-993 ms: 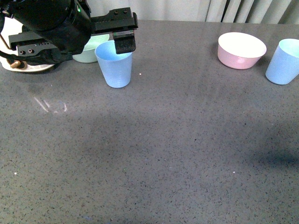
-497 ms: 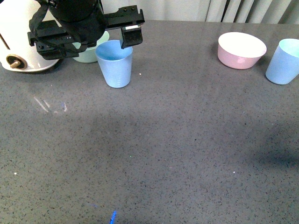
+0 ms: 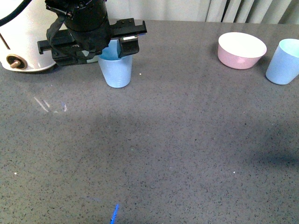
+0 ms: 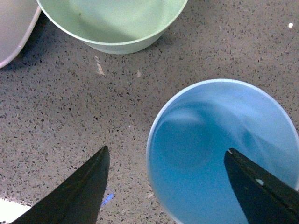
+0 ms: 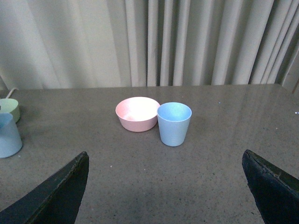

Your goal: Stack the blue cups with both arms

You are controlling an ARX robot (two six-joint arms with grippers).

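One blue cup (image 3: 115, 71) stands upright at the far left, under my left arm. My left gripper (image 3: 113, 47) is open just above its rim. In the left wrist view the cup (image 4: 219, 154) fills the lower part. The left gripper (image 4: 167, 150) straddles its rim, with one finger over the inside and the other outside over the table. The second blue cup (image 3: 283, 61) stands upright at the far right. In the right wrist view that cup (image 5: 174, 123) is well ahead of my right gripper (image 5: 165, 156), which is open and empty.
A pink bowl (image 3: 241, 50) sits just left of the right cup, and shows in the right wrist view (image 5: 138, 113). A mint green bowl (image 4: 112, 21) sits close behind the left cup. A white appliance (image 3: 21, 42) stands at the far left. Curtains hang behind the grey table (image 3: 177, 140).
My left arm has shifted to the right and lower over the left blue cup, and now hides part of its rim. The cups and bowls have not moved.
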